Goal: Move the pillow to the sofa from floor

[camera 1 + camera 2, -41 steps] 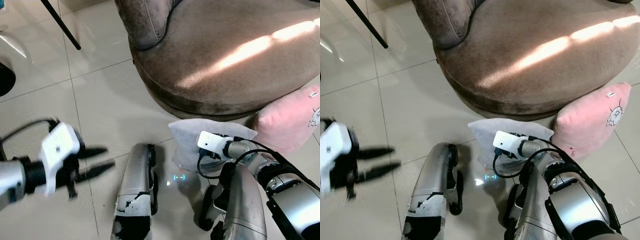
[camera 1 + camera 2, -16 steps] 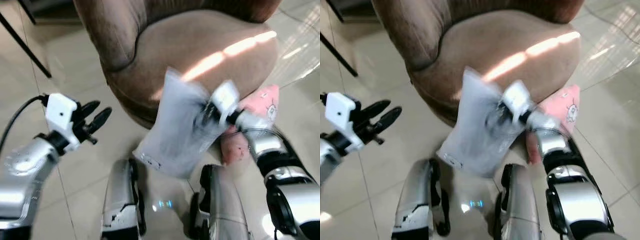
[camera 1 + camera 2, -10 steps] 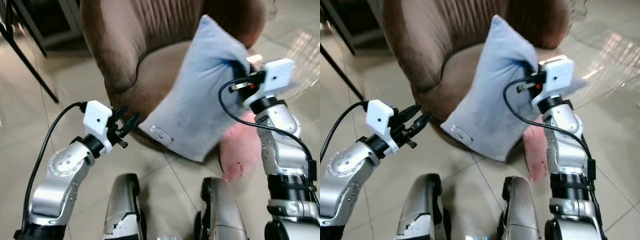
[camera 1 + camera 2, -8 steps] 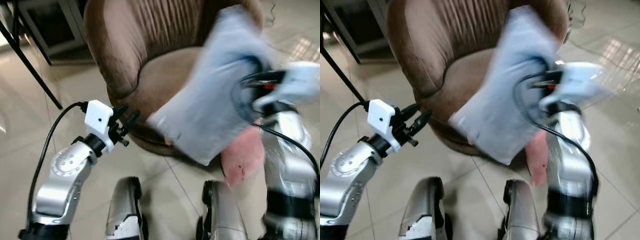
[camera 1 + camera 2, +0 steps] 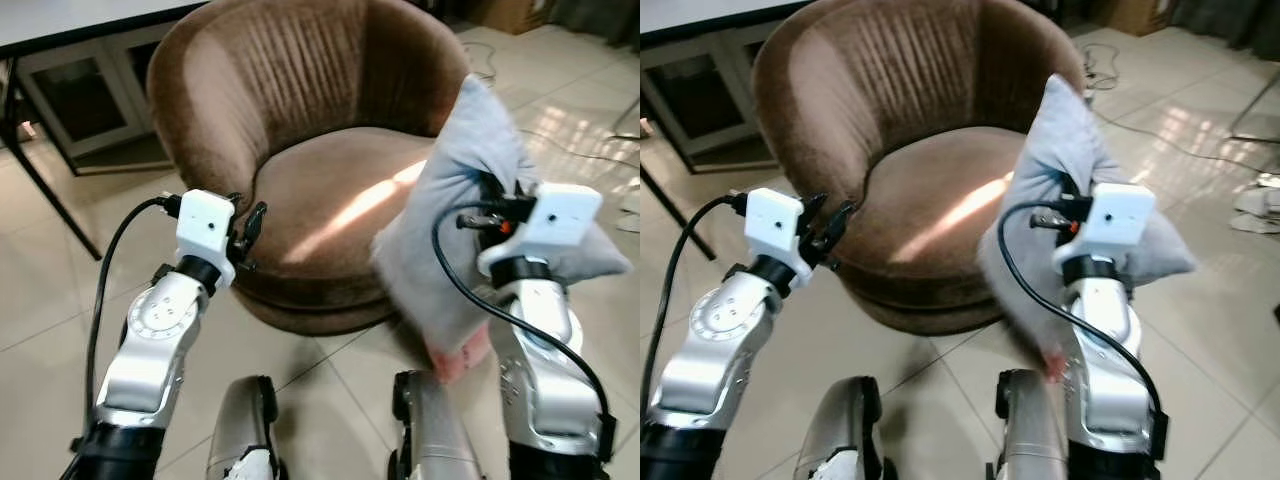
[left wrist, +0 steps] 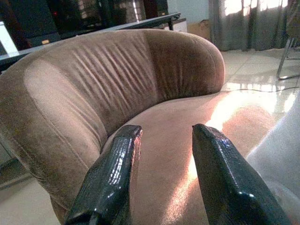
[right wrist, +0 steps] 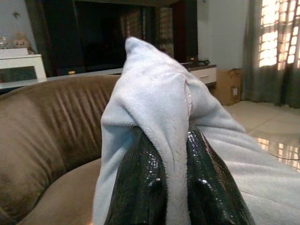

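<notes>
Right claw (image 7: 174, 187) pinched grey pillow (image 5: 450, 230) by a bunched fold nr its edge; pillow hung off floor, beside sofa (image 5: 330, 190) front. Looked soft, light, floppy; a thick fold seemed best hold. Left claw (image 6: 164, 178) spread, empty.

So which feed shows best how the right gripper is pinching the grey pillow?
The right wrist view: both black fingers squeeze a fold of the grey pillow between them. The eye views show the whole pillow hanging beside the sofa seat, with the right gripper's fingers buried in fabric. The left wrist view catches just a pale edge.
</notes>
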Robot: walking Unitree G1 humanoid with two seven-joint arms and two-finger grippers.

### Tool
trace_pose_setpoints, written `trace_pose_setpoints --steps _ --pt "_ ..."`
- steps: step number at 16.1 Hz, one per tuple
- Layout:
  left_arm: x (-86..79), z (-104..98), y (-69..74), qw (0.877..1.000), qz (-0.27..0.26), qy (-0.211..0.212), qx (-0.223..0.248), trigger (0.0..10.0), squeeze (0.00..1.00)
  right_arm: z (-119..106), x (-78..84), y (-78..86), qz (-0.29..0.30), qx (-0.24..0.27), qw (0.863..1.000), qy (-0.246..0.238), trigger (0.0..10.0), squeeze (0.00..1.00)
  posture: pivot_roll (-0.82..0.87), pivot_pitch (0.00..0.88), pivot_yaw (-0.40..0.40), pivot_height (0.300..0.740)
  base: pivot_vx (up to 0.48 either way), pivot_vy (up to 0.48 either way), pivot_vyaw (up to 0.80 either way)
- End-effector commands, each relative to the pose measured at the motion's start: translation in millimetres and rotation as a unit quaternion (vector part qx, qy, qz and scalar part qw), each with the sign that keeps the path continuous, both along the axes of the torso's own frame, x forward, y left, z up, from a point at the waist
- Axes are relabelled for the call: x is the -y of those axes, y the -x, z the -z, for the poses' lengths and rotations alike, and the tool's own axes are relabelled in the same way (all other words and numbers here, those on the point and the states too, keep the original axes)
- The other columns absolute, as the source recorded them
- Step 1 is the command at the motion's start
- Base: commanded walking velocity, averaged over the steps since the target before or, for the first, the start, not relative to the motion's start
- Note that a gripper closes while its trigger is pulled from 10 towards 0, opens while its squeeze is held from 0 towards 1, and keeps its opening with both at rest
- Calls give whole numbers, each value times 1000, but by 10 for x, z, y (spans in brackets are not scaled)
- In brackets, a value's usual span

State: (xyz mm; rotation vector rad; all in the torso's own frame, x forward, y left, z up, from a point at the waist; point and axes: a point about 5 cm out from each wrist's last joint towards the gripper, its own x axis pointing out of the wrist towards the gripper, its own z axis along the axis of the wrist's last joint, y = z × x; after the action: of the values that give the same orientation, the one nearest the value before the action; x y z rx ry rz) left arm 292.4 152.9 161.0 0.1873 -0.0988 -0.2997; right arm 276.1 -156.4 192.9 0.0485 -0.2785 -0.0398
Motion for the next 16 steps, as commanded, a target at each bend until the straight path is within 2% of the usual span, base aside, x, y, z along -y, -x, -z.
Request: trace_pose_setpoints --steps 1,8,10,12,16 --pt "44 4 -32 1000 -12 -9 3 10000 0 -150 -80 -61 -10 33 999 3 10000 0 -55 1 37 625 0 0 0" --pt "106 72 -45 1000 -12 -1 -7 10000 0 -202 -156 -151 -35 40 999 10 10000 0 -38 0 38 695 0 0 0" --pt "112 73 -57 1000 -14 -13 5 10000 0 -193 -168 -165 -40 38 998 10 10000 0 -36 0 35 715 0 0 0" --pt "114 81 -54 1000 -17 -4 4 10000 0 -183 -183 -178 -46 35 998 10 10000 0 -32 0 21 735 0 0 0" --pt "114 100 -32 1000 -14 -3 9 10000 0 -109 -200 -201 -50 13 998 22 10000 0 -40 0 16 740 0 0 0"
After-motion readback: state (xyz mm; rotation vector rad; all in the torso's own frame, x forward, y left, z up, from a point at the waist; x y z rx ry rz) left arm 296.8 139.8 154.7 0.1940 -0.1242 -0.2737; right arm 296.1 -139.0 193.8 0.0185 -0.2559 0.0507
